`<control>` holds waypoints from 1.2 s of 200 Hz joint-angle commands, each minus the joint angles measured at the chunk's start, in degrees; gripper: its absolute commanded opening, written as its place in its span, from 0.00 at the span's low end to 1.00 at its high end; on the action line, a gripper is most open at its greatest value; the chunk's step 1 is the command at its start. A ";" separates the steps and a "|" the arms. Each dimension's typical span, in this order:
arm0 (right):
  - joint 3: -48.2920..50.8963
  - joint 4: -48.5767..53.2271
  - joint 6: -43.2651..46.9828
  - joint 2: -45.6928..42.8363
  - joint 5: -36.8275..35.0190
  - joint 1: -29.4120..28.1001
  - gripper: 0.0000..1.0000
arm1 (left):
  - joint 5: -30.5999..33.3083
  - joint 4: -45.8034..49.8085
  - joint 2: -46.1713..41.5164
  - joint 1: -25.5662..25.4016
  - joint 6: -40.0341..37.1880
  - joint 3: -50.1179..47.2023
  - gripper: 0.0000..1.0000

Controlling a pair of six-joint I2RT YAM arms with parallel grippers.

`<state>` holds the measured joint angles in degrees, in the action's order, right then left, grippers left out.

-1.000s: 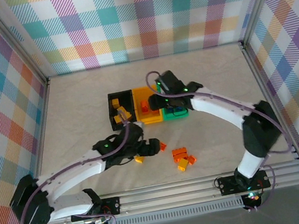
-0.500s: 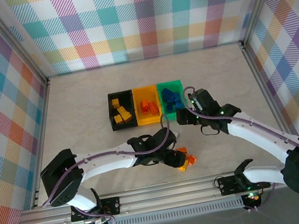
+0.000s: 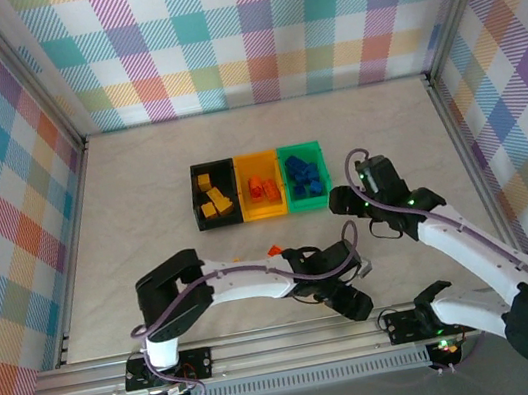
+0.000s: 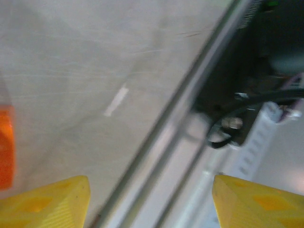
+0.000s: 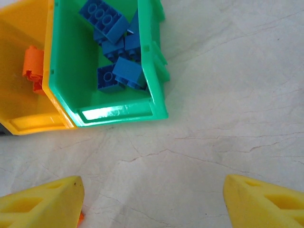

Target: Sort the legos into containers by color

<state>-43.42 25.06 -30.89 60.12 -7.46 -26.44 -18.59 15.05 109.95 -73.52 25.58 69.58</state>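
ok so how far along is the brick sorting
Mostly done: yellow bricks sit in the black bin, orange bricks in the orange bin, blue bricks in the green bin. Nothing is in hand: the left gripper and right gripper are both open and empty. Left to do: at least one loose orange brick lies on the table by the left arm, which may hide more.

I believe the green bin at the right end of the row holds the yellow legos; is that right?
Not quite: the green bin at the right end of the row holds the blue legos, not yellow ones, as the right wrist view shows.
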 commanded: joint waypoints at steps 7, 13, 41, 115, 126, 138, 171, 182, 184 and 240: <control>0.24 0.64 -0.04 -2.18 1.40 0.60 0.77 | 5.87 2.55 0.31 3.98 0.10 -0.68 0.67; 0.20 0.73 -0.04 -2.39 1.40 0.58 0.77 | 7.43 2.30 -0.67 4.82 0.44 -1.77 0.67; 0.67 -0.04 -0.04 -2.78 1.90 0.68 0.77 | 15.20 2.64 -6.19 8.36 1.94 -6.64 0.68; 1.20 -1.36 -0.04 -1.75 2.62 0.68 0.77 | 18.23 4.50 -16.56 9.89 1.46 -10.19 0.83; 1.40 -1.57 -0.13 -1.75 2.84 0.68 0.77 | 20.08 5.91 -16.12 10.13 1.66 -9.95 0.85; 1.65 -1.95 -0.30 -1.75 2.98 0.68 0.77 | 20.14 5.85 -14.42 10.56 1.55 -9.67 0.87; 1.60 -1.60 -0.40 -2.01 3.16 0.77 0.77 | 21.34 3.17 -9.69 10.49 -0.21 -7.09 0.97; 1.59 -1.33 -0.31 -2.36 3.07 0.77 0.77 | 22.12 2.33 -9.01 10.33 -1.04 -6.58 1.00; 1.58 -1.26 -0.24 -2.44 3.07 0.77 0.77 | 22.15 2.19 -8.91 10.33 -1.19 -6.57 1.00; 1.83 -0.78 0.05 -3.34 2.98 1.43 0.77 | 25.87 2.44 -6.13 8.48 -4.76 -4.60 0.99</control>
<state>-42.46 24.86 -30.87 58.00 -5.32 -25.54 3.95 17.65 102.13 -63.70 23.66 62.59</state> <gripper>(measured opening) 0.772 0.994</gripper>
